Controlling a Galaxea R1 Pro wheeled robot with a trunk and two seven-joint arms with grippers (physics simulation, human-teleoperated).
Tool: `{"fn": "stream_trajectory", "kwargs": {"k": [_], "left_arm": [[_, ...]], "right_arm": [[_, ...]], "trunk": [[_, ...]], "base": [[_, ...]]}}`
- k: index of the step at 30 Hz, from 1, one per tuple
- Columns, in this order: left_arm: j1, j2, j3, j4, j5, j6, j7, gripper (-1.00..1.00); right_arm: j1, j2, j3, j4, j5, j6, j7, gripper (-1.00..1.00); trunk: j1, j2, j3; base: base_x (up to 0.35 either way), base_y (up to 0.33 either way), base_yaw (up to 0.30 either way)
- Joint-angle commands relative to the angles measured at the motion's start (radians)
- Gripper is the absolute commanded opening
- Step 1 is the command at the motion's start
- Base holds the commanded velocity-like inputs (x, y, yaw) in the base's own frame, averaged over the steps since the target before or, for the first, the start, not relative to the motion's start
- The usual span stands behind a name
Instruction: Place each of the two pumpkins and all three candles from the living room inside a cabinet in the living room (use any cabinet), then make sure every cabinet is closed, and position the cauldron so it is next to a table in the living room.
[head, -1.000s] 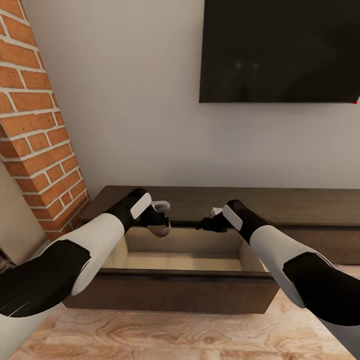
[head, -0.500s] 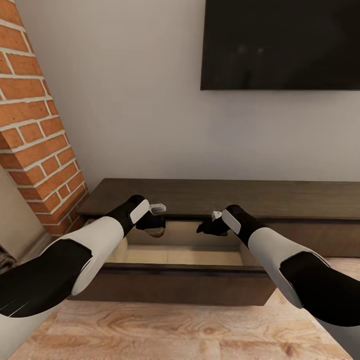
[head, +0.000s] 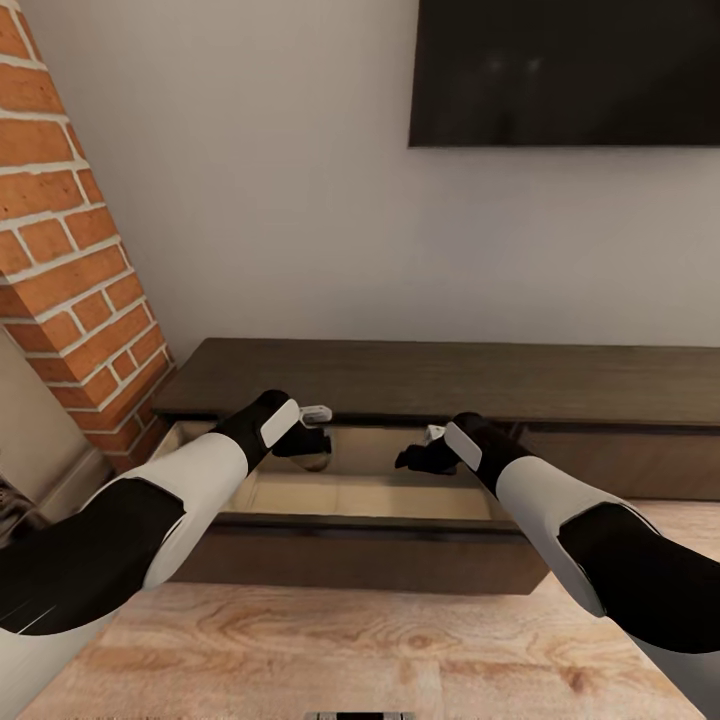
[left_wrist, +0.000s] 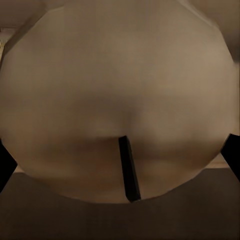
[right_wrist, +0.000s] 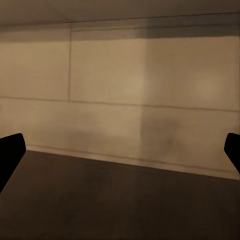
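A long, low dark-brown cabinet (head: 440, 380) is seen against a pale wall, its left drawer (head: 360, 500) pulled open, showing a pale beige inside. The left gripper (head: 312, 452) is held over the drawer, closed around a rounded beige-grey candle (left_wrist: 120, 95). The right gripper (head: 415, 458) is held over the same drawer, spread wide and empty. A brick fireplace (head: 70, 250) stands at the left.

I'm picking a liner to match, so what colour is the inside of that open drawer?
Pale beige inside the drawer, against the dark brown cabinet; the head view shows it best.
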Motion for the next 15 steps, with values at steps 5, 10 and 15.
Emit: {"fn": "stream_trajectory", "kwargs": {"k": [5,10,15], "left_arm": [[-0.001,-0.001,-0.006,-0.001,0.011,0.004,0.007,-1.0],[0.0,-0.001,-0.006,-0.001,0.011,0.006,0.008,-1.0],[-0.001,-0.001,-0.007,-0.001,0.011,0.008,0.008,-1.0]], "right_arm": [[-0.001,0.0,0.006,0.002,-0.004,0.003,-0.001,1.0],[-0.001,0.0,0.006,0.002,-0.004,0.003,-0.001,1.0],[-0.001,0.0,0.006,0.002,-0.004,0.003,-0.001,1.0]], "trunk": [[0.0,0.0,-0.009],[0.0,0.0,-0.016],[0.0,0.0,-0.019]], "base": [[0.0,0.0,0.061],[0.031,0.0,0.059],[0.126,0.0,0.017]]}}
